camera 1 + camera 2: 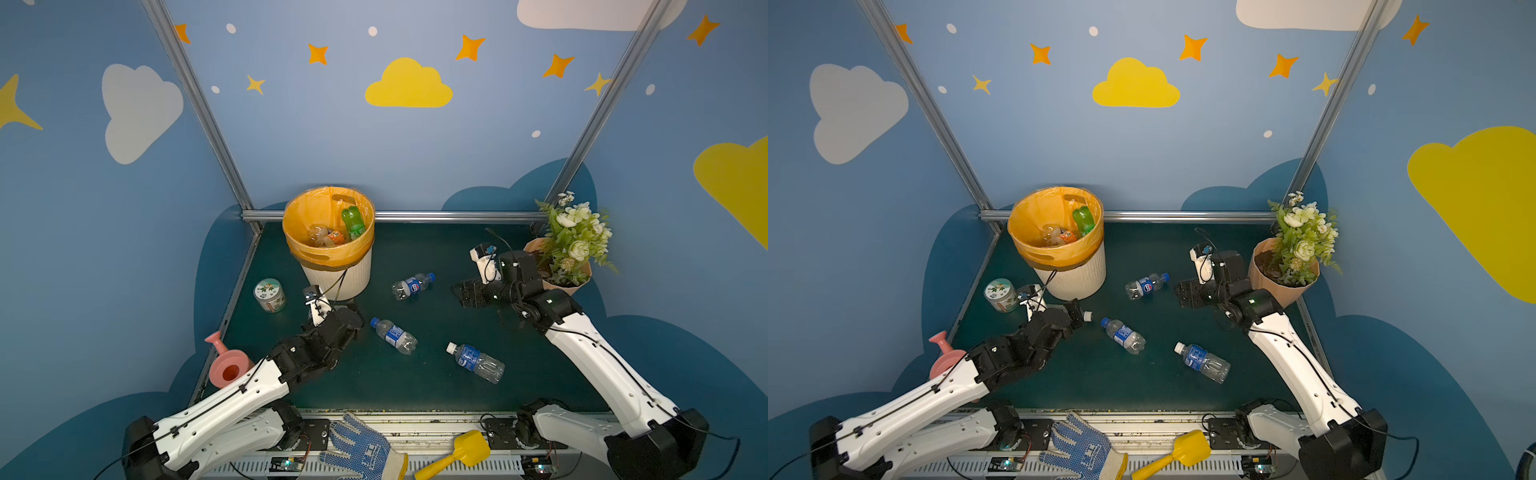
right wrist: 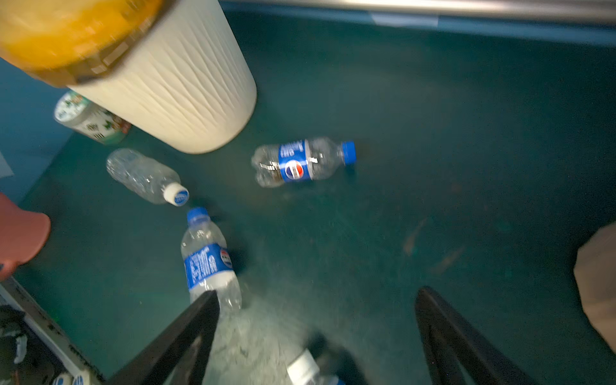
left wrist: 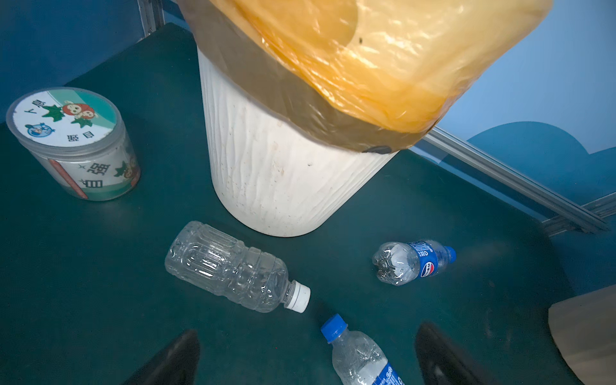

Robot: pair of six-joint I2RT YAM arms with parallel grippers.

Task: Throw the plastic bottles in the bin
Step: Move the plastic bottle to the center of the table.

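The bin [image 1: 345, 279], cream-white and ribbed with an orange bag, stands at the back left; a green bottle [image 1: 353, 222] and an orange-labelled one [image 1: 335, 237] lie inside. Four plastic bottles lie on the mat: a Pepsi one [image 1: 412, 285], a blue-capped one [image 1: 394, 336], a white-capped blue-labelled one [image 1: 476, 361], and a clear unlabelled one [image 3: 230, 266] by the bin's foot. My left gripper [image 3: 308, 343] hovers open just short of the unlabelled bottle, and the blue-capped bottle [image 3: 358, 356] lies to its right. My right gripper [image 2: 316, 298] hangs open right of the Pepsi bottle [image 2: 301, 161].
A round jar [image 1: 269, 294] with a green-white lid stands left of the bin. A peach flower pot [image 1: 577, 284] sits just behind my right wrist. A pink watering can [image 1: 226, 365] lies at the left edge. A blue glove [image 1: 361, 451] and yellow scoop [image 1: 457, 455] rest in front.
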